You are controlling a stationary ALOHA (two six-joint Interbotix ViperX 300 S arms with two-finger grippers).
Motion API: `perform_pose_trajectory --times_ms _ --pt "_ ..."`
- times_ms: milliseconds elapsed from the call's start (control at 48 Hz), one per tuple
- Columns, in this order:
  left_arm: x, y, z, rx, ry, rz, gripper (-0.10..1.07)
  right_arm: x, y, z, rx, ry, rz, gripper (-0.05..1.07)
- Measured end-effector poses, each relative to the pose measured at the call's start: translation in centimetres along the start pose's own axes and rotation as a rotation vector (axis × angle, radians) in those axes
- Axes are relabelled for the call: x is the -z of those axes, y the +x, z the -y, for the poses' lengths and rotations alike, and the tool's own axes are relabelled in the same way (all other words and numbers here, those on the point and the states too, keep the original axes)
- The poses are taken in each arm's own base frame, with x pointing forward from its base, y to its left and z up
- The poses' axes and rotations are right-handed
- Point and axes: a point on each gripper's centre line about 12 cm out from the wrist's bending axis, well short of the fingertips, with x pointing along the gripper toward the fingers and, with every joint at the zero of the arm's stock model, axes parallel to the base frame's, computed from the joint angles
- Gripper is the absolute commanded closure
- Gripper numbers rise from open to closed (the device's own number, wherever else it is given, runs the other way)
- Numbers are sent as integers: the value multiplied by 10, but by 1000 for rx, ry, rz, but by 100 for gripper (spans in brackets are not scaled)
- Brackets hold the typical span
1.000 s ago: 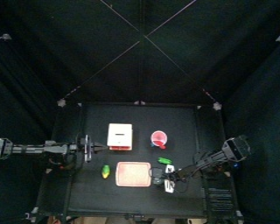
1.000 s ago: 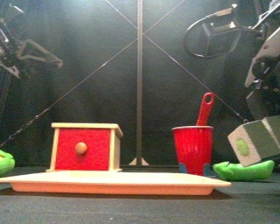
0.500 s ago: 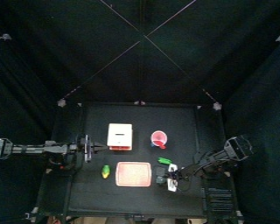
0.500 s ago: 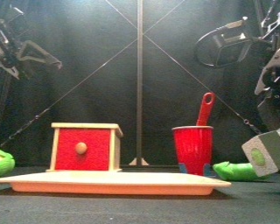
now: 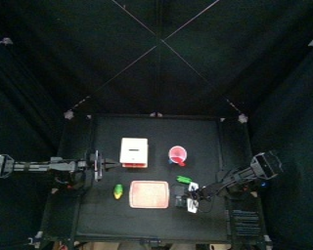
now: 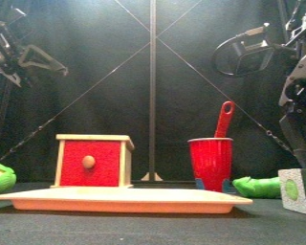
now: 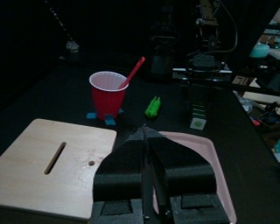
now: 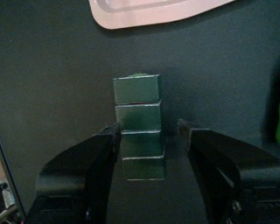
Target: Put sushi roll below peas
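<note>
The right gripper (image 8: 140, 149) is lowered over the table (image 5: 107, 127) near its front right corner. Its jaws stand apart on either side of the sushi roll (image 8: 139, 127), a stubby dark grey-green block with a white-ringed end face; whether the pads touch it cannot be told. In the right wrist view the roll's long axis runs straight out from between the jaws, pointing away from the wrist toward the pink square tray (image 8: 154, 10). In the front view the roll (image 6: 297, 189) sits at table level, its square white-and-green end facing the camera.

The peas (image 5: 184, 182), a small bright green elongated pod, lie just behind the roll, between it and the red round plastic cup (image 5: 179, 154) holding a red spoon. In the front view the pod (image 6: 260, 187) lies flat, long axis left to right.

The left gripper (image 7: 150, 149) is held above the table's left side, jaws part open, holding nothing.
</note>
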Motion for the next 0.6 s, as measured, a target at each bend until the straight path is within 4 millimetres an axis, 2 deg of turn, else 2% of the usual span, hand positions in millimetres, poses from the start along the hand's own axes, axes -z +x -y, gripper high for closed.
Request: perform_pose_trajectory --times_ms 375,604 --pt "2 0 -2 -8 -2 -4 56 -3 -8 5 34 -29 -3 15" --pt "15 -3 -3 -10 -1 -36 56 -12 -14 15 49 9 15 15"
